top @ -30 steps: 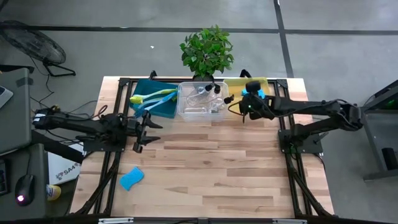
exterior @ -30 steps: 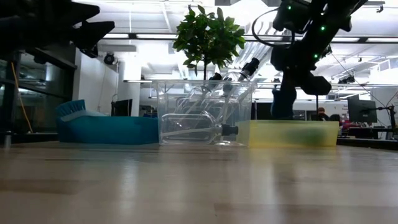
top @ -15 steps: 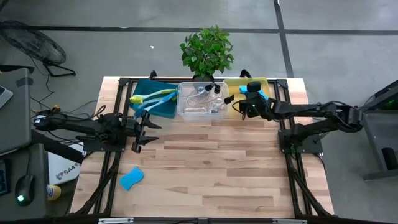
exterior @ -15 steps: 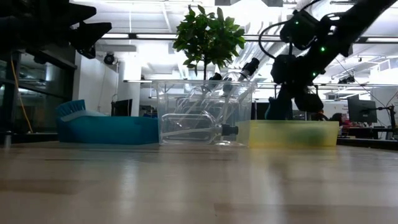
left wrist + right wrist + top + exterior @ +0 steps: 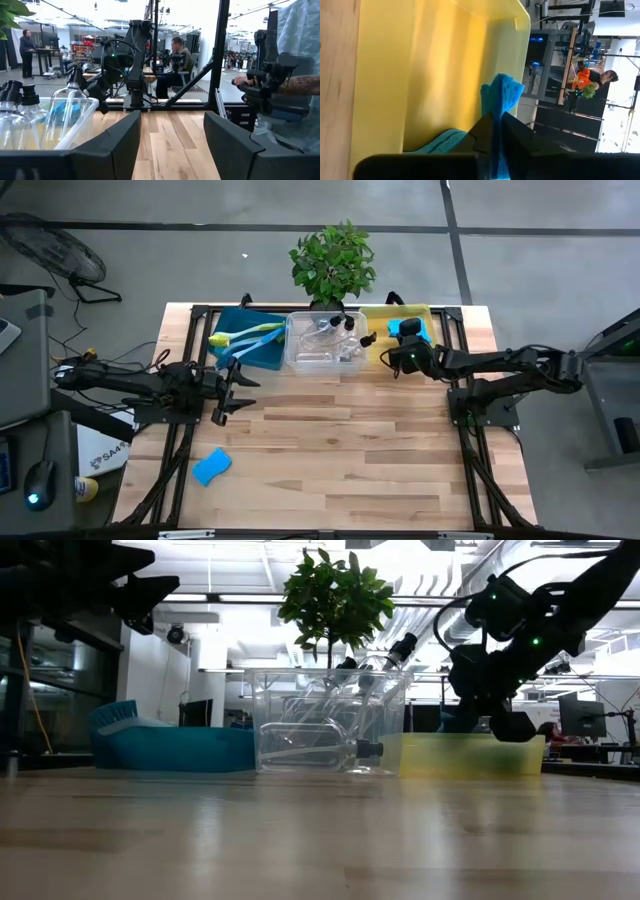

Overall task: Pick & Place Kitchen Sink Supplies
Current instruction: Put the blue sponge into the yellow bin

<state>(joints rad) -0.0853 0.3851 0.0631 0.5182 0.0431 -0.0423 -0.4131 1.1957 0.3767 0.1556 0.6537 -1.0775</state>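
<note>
My right gripper (image 5: 402,356) is over the yellow bin (image 5: 378,313) at the table's far right, shut on a wavy-edged blue sponge (image 5: 502,96). In the low view it (image 5: 500,722) sits at the bin's rim. A second blue sponge (image 5: 441,142) lies inside the bin, and blue (image 5: 409,329) shows there from above. A third sponge (image 5: 211,466) lies flat on the table, near left. My left gripper (image 5: 236,387) hovers open at the left, by the teal bin (image 5: 262,352) with the brushes (image 5: 243,335). Pump bottles (image 5: 330,332) lie in the clear bin. My right gripper pinches the blue sponge between its two fingers (image 5: 481,131), and one wavy end (image 5: 506,86) sticks out past the fingertips. The fingers slant down into the yellow bin from the table's right. The sponge is lifted clear of the bin floor.
A potted green plant (image 5: 333,260) stands behind the clear bin (image 5: 296,358) at the far edge. The three bins sit side by side along the far edge. Bare wood (image 5: 340,450) spreads across the middle and near part. People show in the room beyond.
My right gripper has gone down from above the yellow bin to its rim and drawn slightly toward the table's right and near side, staying shut on the sponge. More of the blue sponge in the bin shows from above.
</note>
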